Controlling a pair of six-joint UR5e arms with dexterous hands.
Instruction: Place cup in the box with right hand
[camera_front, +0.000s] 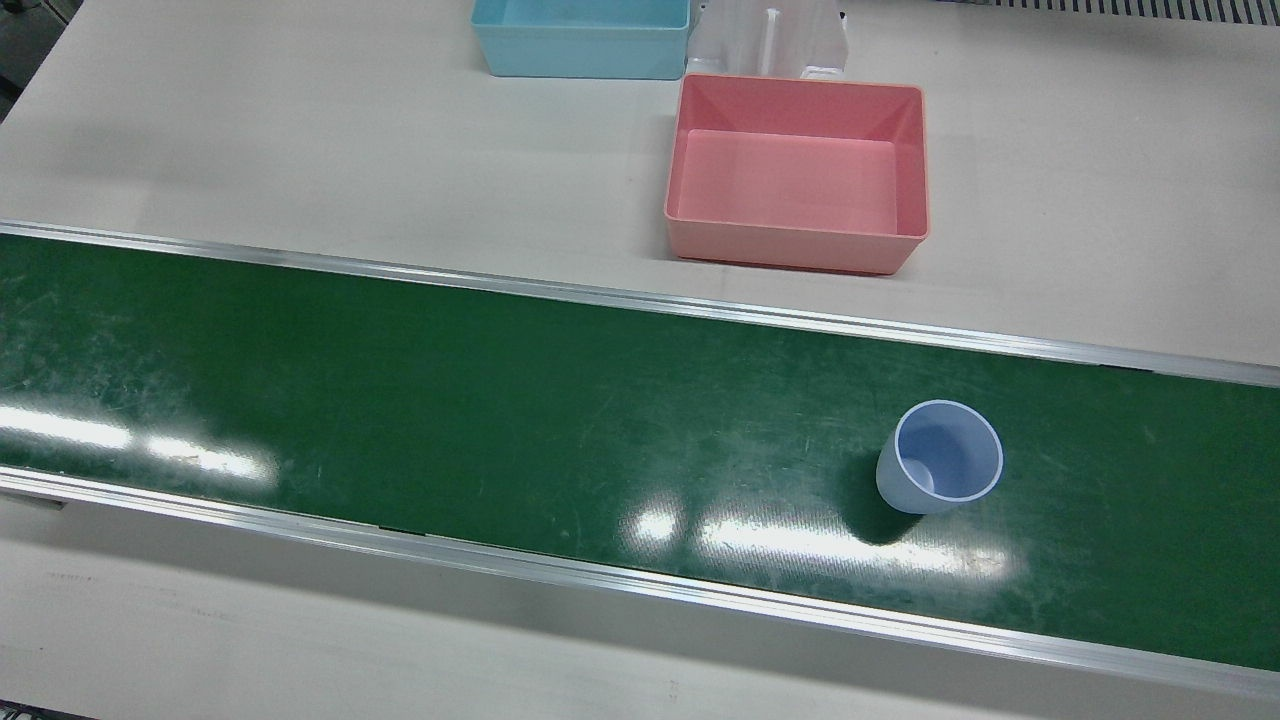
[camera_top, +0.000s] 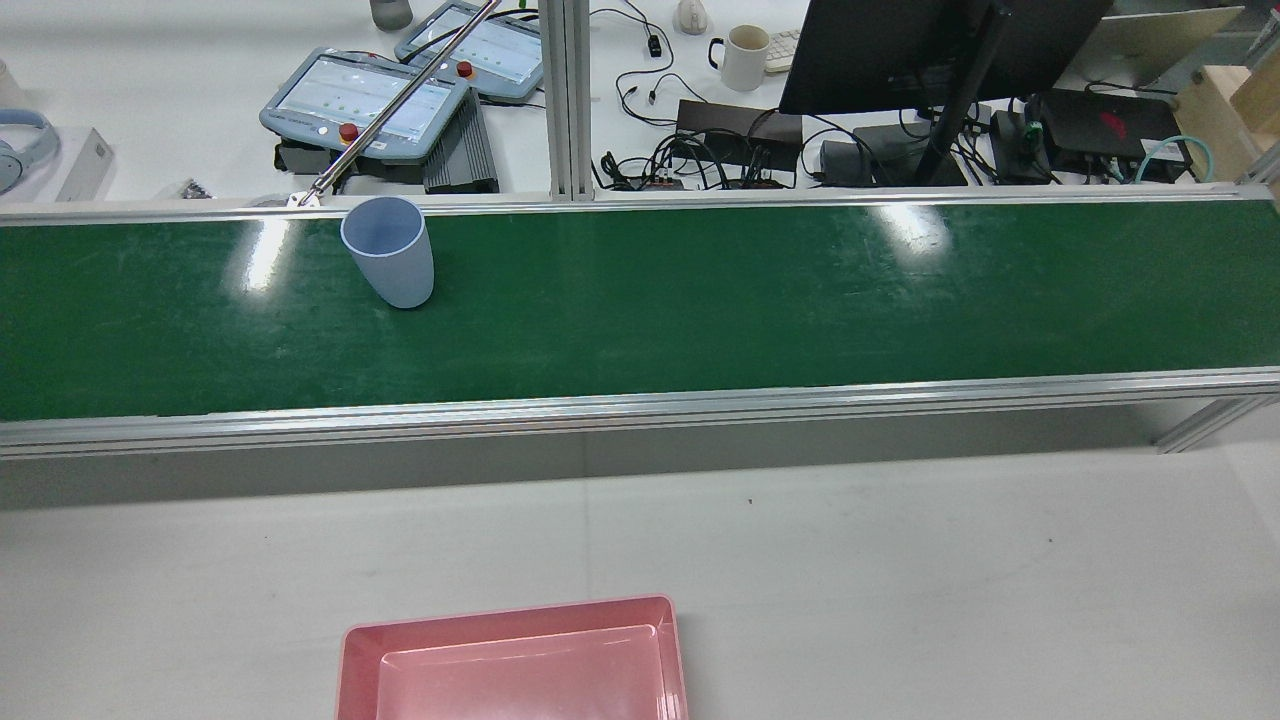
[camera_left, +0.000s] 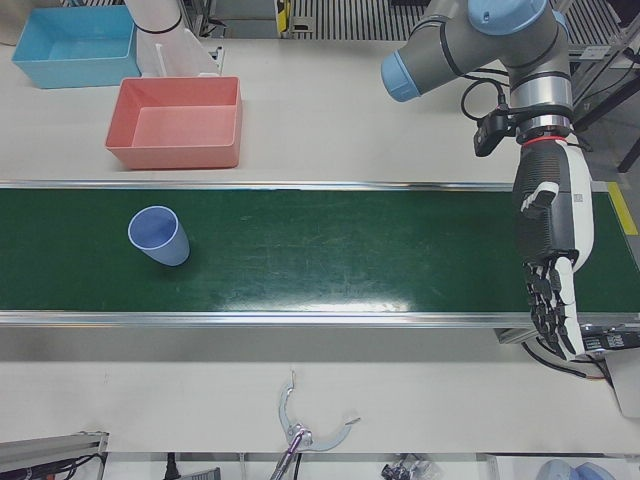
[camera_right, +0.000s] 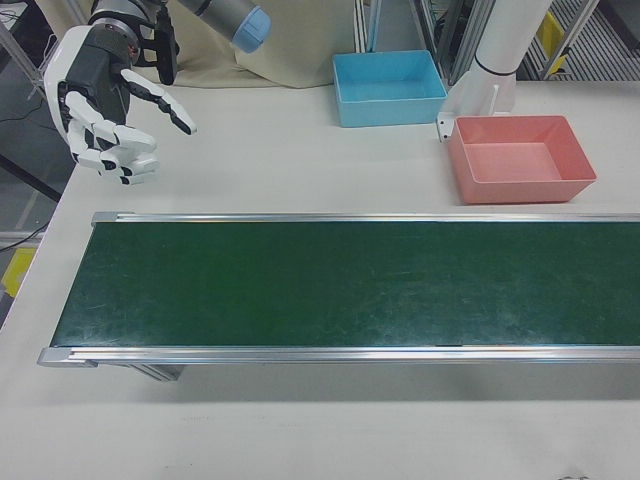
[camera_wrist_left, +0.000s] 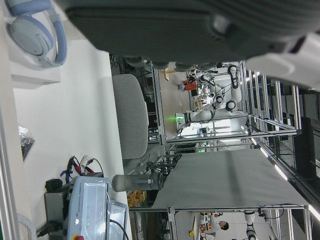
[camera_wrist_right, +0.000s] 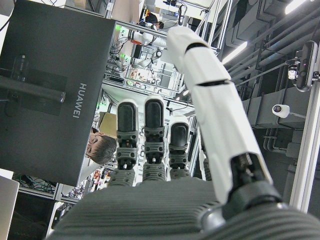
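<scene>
Right hand spread open, holding nothing; pale blue cup upright on green belt, well apart (pink box likewise).

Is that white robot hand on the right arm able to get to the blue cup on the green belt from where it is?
Probably not yet. The cup stands on the left arm's half of the belt, while the right hand hovers open beyond the opposite end. Nothing blocks it.
</scene>
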